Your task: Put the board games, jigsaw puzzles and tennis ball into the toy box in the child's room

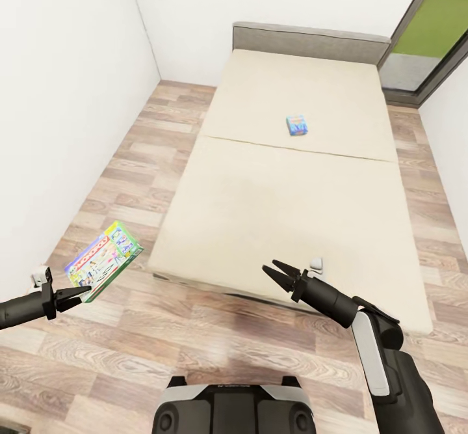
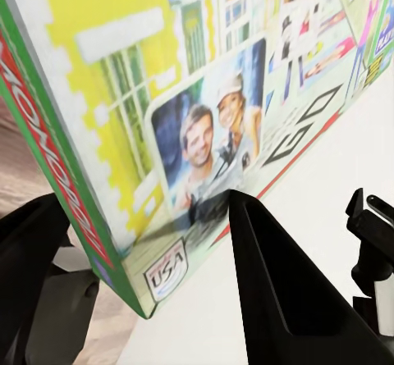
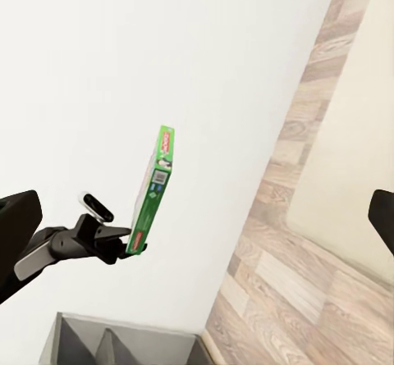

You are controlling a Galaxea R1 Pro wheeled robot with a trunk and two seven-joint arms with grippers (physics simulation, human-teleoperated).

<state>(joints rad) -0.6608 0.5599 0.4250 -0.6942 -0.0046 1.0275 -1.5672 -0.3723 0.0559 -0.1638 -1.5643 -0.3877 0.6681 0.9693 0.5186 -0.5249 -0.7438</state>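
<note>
The larger board game (image 1: 104, 260), the one with the green-yellow edges, is pinched at one corner by the left gripper (image 1: 78, 293) and is held up in the air over the wood-plank floor (image 1: 149, 148), off to the left of the bed (image 1: 286, 187) and near the white wall (image 1: 58, 115). In the left wrist view the printed lid (image 2: 205, 111) is seen up close, with the two dark fingers (image 2: 279, 283) clamped on either side of the box edge. From the right wrist view the same box (image 3: 154, 189) is seen edge-on, standing nearly upright, gripped at its lower end by the left gripper (image 3: 123, 240).

The small blue board game (image 1: 296, 125) is lying flat on the beige mattress, roughly mid-bed, a bit toward the headboard (image 1: 305, 40).

The right gripper (image 1: 276, 272) is held over the near edge of the bed with its fingers spread apart and nothing between them. The small white thing seen just beside it is the right arm's own wrist camera.
</note>
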